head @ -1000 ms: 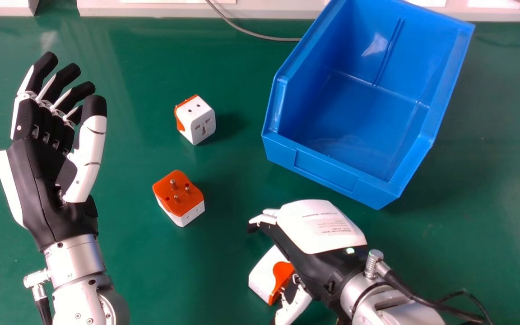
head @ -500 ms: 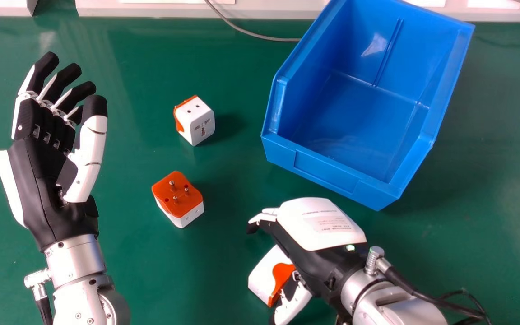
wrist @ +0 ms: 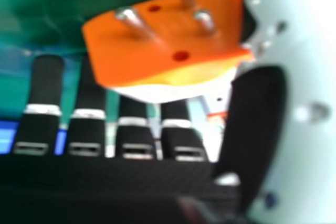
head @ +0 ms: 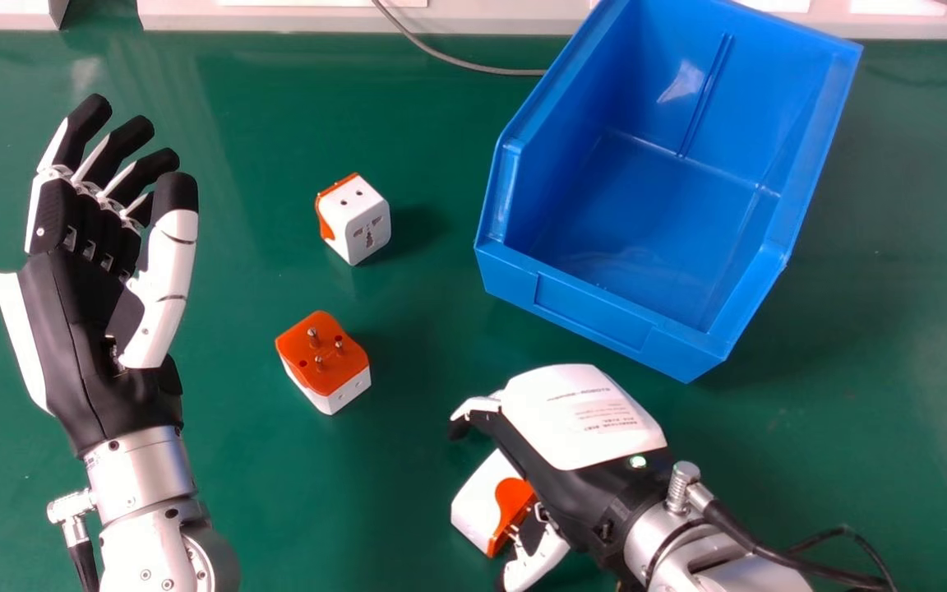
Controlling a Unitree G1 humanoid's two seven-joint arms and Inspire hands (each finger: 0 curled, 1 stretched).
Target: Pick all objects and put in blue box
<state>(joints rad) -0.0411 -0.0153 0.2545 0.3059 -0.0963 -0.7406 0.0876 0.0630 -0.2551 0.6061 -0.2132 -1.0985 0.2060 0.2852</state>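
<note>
The right hand [head: 580, 419] had shifted just a bit over the near plug [head: 473, 506]. The plug had hardly moved, so it seemed it had yet to be picked up. It sat toward the table's [head: 408, 123] near edge, between open fingers and thumb. The blue box [head: 593, 311], by the far edge, was empty. The middle plug [head: 321, 362] and far plug [head: 362, 220] sat outside it. The left hand [head: 71, 329] was open.

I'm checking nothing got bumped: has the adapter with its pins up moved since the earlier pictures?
No; the pins-up adapter lies in the same spot, judged against the blue box.
</note>
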